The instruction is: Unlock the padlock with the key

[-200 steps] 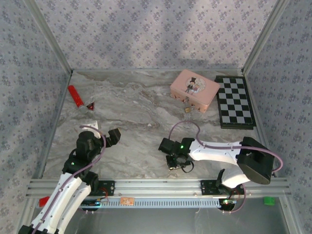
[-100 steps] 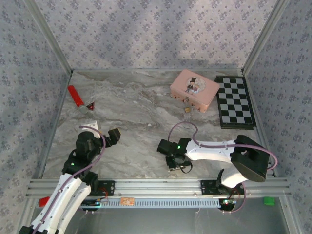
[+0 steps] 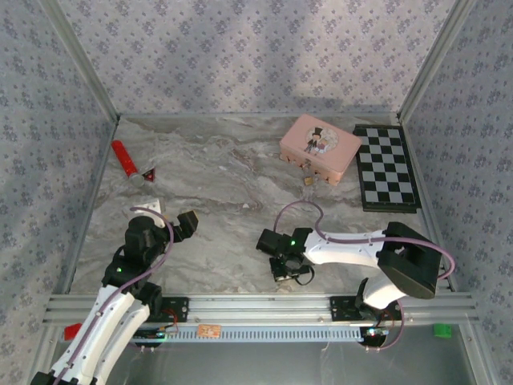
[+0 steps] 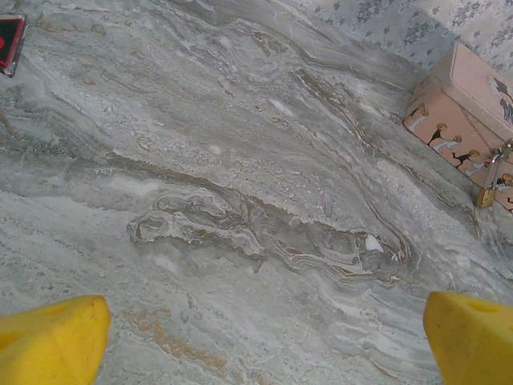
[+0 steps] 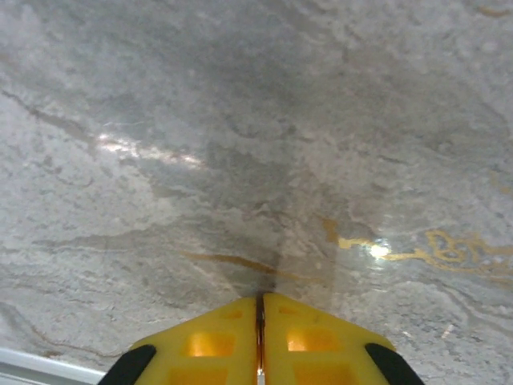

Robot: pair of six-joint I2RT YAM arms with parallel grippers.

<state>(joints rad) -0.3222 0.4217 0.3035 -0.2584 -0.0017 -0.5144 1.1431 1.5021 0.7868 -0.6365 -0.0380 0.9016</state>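
The small brass padlock hangs at the front of the pink tin at the back right. In the left wrist view the padlock dangles from the tin at the right edge. My left gripper is open over bare marble at the near left, its yellow tips wide apart. Low over the table near the front edge, my right gripper points down with its yellow fingers pressed together. Only a thin dark seam shows between them. The key is hidden.
A black-and-white chessboard lies right of the tin. A red cylinder and a small red-black triangle lie at the far left. The metal rail borders the front edge.
My right gripper's fingers have closed together and the right arm has shifted slightly left. The left arm has not moved.
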